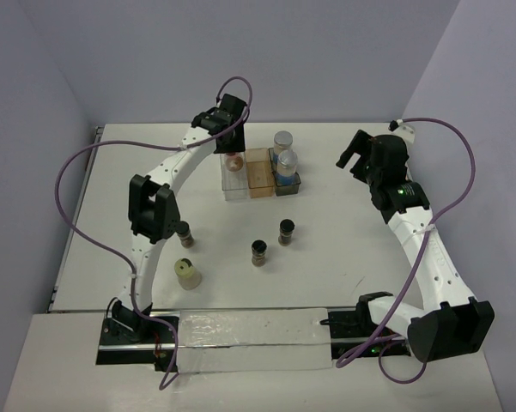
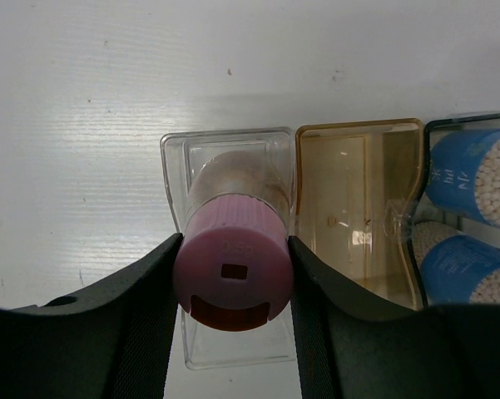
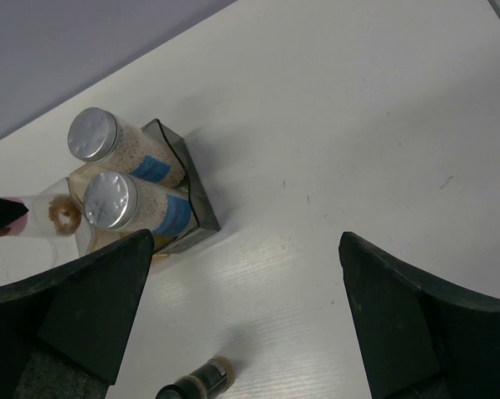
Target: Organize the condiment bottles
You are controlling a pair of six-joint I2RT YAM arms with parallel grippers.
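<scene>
Pink-capped bottle (image 2: pixel 233 278) clamped at its cap by left gripper (image 2: pixel 235 256), jaws tight on both sides, just above clear compartment (image 2: pixel 176 154), far centre; not yet seated. Looks light, rigid, smooth-sided, so slip-prone: cap flanks suit best. Right gripper (image 3: pixel 243 249) spread wide, empty.

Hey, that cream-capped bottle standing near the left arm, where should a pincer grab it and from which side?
Probably grip the cream-capped bottle around its round cap, coming straight down from above. It stands upright, apart from the nearest dark jar, so the cap's sides look free for both fingers.
</scene>
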